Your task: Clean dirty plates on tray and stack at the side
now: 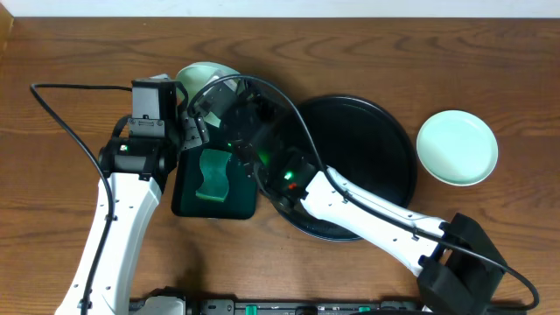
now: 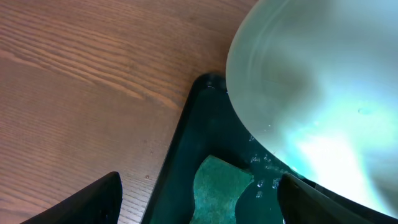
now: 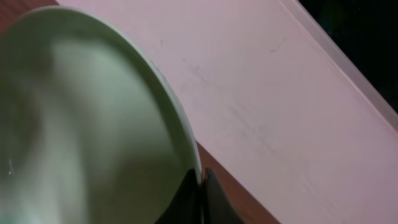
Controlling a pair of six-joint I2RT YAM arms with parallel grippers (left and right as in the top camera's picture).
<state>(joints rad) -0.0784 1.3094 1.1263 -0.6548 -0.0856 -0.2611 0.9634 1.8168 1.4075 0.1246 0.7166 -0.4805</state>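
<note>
My right gripper (image 1: 210, 96) (image 3: 202, 177) is shut on the rim of a pale mint plate (image 1: 199, 73) (image 3: 87, 124), holding it tilted above the far end of the small dark green tray (image 1: 185, 199). In the left wrist view the plate (image 2: 317, 93) fills the upper right, wet, with droplets below it. My left gripper (image 1: 188, 131) (image 2: 199, 199) is open and empty, its fingers well above the level of the green sponge (image 1: 213, 173) (image 2: 217, 190) lying in the green tray (image 2: 180, 155). The big round black tray (image 1: 367, 140) holds no plate that I can see. A second mint plate (image 1: 457, 147) lies on the table at the right.
The right arm crosses over the black tray's left half and hides it. A pale wall (image 3: 280, 93) runs beyond the table's far edge. Bare wooden table (image 1: 70, 70) lies left of the green tray.
</note>
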